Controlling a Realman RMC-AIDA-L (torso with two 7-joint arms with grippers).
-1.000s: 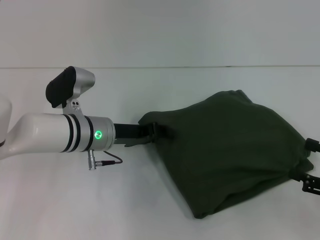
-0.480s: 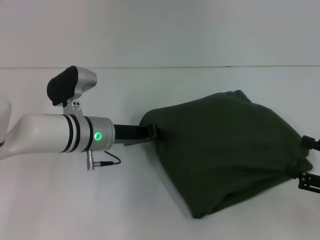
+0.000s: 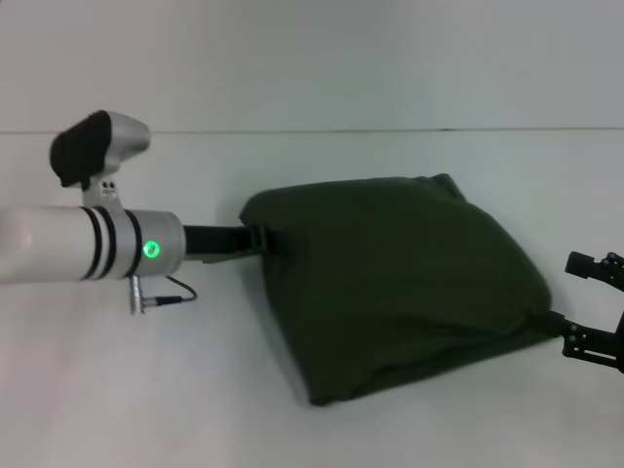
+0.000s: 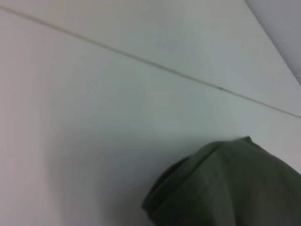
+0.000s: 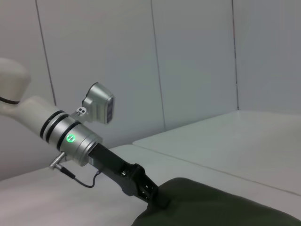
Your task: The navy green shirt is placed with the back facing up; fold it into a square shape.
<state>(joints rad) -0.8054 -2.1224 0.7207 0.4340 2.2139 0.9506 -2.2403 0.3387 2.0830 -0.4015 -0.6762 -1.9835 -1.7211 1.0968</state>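
Observation:
The navy green shirt [image 3: 390, 273] lies bunched in a rough folded heap on the white table, right of centre in the head view. My left gripper [image 3: 261, 239] reaches in from the left and is shut on the shirt's left edge; the right wrist view shows that gripper [image 5: 157, 200] pinching the cloth [image 5: 211, 207]. The left wrist view holds only a rounded fold of the shirt [image 4: 235, 188]. My right gripper [image 3: 590, 304] stands open at the right border, its lower finger just beside the shirt's right corner, nothing between its fingers.
The white table [image 3: 146, 390] spreads around the shirt, with a seam line [image 3: 312, 131] along the back. Pale wall panels [image 5: 188, 61] stand behind the table. A cable [image 3: 171, 295] hangs under my left wrist.
My left arm has drawn the shirt to the left across the table. The right gripper has stayed open.

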